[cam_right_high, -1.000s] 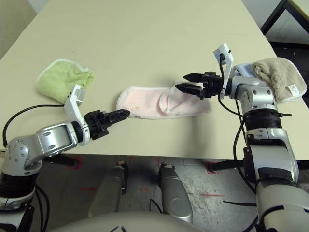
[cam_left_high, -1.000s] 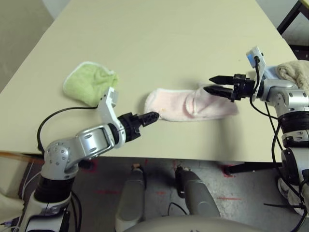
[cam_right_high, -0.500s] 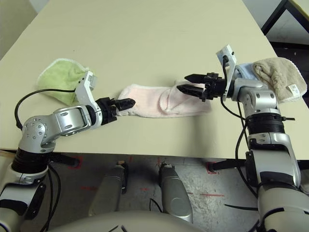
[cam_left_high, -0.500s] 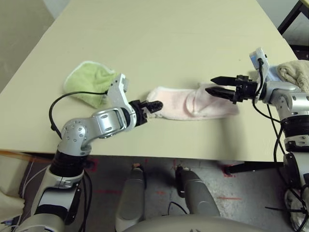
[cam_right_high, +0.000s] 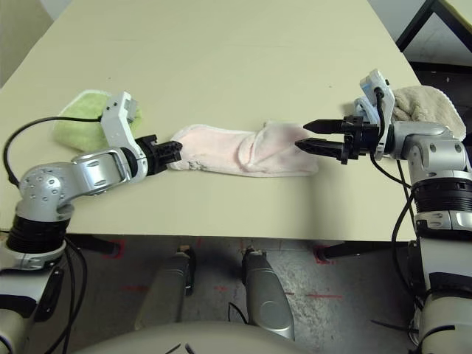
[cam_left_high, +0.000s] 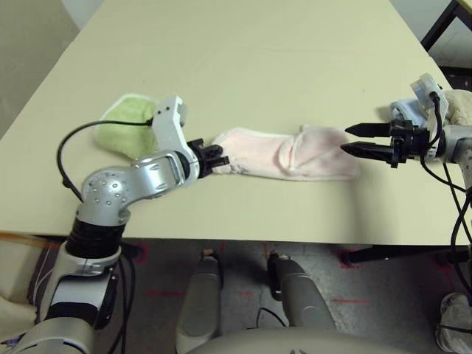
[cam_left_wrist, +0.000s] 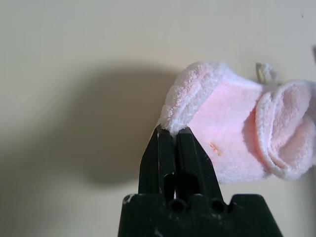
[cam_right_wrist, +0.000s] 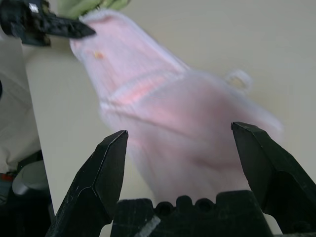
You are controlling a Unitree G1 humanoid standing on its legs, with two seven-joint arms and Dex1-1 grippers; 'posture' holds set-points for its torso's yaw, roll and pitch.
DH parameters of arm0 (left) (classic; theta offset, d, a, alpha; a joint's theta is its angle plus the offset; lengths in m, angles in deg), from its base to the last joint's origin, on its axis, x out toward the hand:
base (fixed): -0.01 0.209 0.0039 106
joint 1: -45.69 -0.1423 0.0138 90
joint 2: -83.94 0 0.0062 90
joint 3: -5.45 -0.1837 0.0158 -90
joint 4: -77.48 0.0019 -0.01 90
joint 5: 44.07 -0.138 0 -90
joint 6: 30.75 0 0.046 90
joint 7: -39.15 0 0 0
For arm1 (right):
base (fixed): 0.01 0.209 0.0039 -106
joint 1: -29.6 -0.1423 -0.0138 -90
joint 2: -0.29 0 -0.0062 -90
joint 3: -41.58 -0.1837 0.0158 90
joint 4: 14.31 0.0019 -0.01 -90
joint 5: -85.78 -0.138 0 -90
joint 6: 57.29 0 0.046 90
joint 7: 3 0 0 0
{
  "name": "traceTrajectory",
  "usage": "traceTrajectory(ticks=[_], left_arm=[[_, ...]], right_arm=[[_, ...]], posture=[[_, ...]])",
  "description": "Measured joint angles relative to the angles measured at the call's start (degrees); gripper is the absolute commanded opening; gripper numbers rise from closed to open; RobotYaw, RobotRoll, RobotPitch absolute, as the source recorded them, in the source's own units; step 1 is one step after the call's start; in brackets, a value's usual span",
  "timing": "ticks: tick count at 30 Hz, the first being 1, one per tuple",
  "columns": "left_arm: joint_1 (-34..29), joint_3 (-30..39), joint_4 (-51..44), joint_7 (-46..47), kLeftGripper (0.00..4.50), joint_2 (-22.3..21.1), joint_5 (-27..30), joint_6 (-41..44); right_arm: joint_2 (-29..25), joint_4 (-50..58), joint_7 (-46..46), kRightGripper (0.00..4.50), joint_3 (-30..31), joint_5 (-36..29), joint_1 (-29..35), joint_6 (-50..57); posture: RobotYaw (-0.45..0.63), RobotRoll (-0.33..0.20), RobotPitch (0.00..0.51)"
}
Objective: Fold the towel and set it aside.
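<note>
Beige table [cam_left_high: 258, 44], towel [cam_left_high: 284, 153] end in left gripper [cam_left_wrist: 173, 134]

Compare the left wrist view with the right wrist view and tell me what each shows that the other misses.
Left wrist view alone: a dark shadow on the table beneath the lifted corner of the pink towel.

Right wrist view alone: the right pincer with its fingers wide apart at the towel's other end and a lime-green cloth beyond.

Both: the left pincer at the towel's white-edged corner, the pink towel with its folded layer and white hanging loop, a small orange mark on it, the beige table.
</note>
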Motion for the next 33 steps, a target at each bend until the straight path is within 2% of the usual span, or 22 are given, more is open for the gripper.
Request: traceTrajectory(ticks=[5,9,14,16,19,25,33], left_arm=[[3.8,1.5,0.6,-5.1,0.02,-3.3,-1.1,3.3],[9.8,1.5,0.9,-10.5,0.02,-4.6,-2.0,6.6],[17.0,-0.6,2.1,-16.2,0.02,-1.1,-2.4,9.9],[19.2,-2.4,2.7,-19.2,0.02,1.6,-4.3,11.2],[22.7,-6.2,4.5,-25.3,0.02,7.1,-9.8,12.4],[26.7,-12.9,13.2,-38.5,0.02,16.9,-28.0,9.9],[30.1,-18.6,24.9,-53.8,0.02,26.9,-47.7,2.6]], right_arm=[[-0.4,0.0,0.1,4.5,0.1,1.0,0.2,-1.1],[-0.4,-0.2,0.2,4.5,0.5,1.7,0.2,-1.9],[-0.4,-0.4,0.1,4.5,1.2,2.7,0.3,-3.0],[-0.5,-0.6,0.0,4.5,1.2,2.8,0.6,-3.4],[-0.6,-0.8,-0.6,4.5,1.2,3.3,1.2,-4.1],[-0.6,-0.9,-2.6,4.5,0.8,3.5,2.5,-5.1],[-1.0,-0.6,-5.0,4.5,-0.6,3.4,5.3,-5.5]], posture=[[0.08,0.0,0.18],[0.08,0.0,0.178],[0.07,0.0,0.174],[0.06,0.0,0.172],[0.05,0.0,0.169],[0.02,0.0,0.159],[-0.02,0.0,0.151]])
